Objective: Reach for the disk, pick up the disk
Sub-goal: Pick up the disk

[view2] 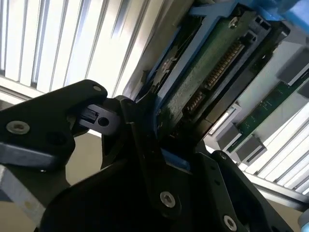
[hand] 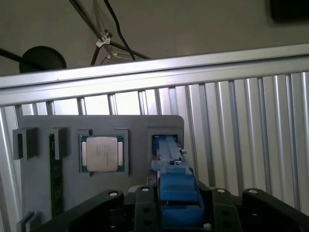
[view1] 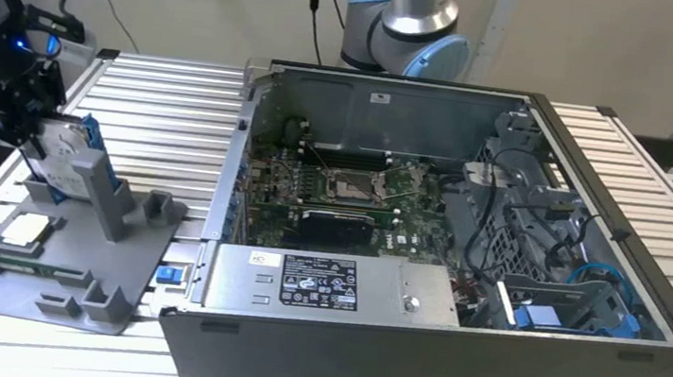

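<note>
The disk (view1: pixel 62 152) stands in the grey holder (view1: pixel 133 241) near the surface's corner, with the gripper's (view1: pixel 28 132) jaws clenched on it. The reach is done; lifting it clear apparently remains.

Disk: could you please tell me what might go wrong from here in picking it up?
1. The gripper seems to hold the disk with its jaws on the blue bracket at one edge only, so it might slip or tilt.
2. The disk stands in the grey stand; a skewed pull might jam it or drag the stand.
3. The chip lies on that stand; a jolt might unseat it.
</note>
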`<state>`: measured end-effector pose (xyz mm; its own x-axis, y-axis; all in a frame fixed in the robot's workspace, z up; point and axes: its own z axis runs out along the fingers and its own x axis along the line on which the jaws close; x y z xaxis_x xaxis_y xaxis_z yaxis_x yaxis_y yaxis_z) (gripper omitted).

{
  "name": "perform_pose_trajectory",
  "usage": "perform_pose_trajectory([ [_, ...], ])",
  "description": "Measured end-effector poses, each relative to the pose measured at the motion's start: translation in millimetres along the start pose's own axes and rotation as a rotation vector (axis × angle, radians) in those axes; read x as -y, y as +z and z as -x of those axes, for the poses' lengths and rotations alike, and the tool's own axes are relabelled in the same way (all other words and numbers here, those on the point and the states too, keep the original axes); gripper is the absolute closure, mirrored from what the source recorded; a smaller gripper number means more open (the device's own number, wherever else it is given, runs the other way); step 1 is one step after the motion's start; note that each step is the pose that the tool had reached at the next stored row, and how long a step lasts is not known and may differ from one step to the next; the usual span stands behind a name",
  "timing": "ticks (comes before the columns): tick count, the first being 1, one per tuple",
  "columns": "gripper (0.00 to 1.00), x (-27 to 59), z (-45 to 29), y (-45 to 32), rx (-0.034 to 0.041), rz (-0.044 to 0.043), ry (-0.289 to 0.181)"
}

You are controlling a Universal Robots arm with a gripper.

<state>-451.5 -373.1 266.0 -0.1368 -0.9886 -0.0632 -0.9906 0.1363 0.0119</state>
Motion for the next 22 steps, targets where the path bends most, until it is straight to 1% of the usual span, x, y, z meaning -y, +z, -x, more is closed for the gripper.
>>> perform_pose_trajectory([
  [10,1.0,-0.1,0.1,-0.3,0.0001,-0.0001,0.0],
  [12,1.0,-0.2,0.1,-0.5,0.0027,0.0006,0.0],
  [15,1.0,-0.1,0.1,-0.3,0.0042,0.0003,0.0],
  [22,1.0,-0.3,0.1,-0.6,0.0044,-0.0014,-0.001],
])
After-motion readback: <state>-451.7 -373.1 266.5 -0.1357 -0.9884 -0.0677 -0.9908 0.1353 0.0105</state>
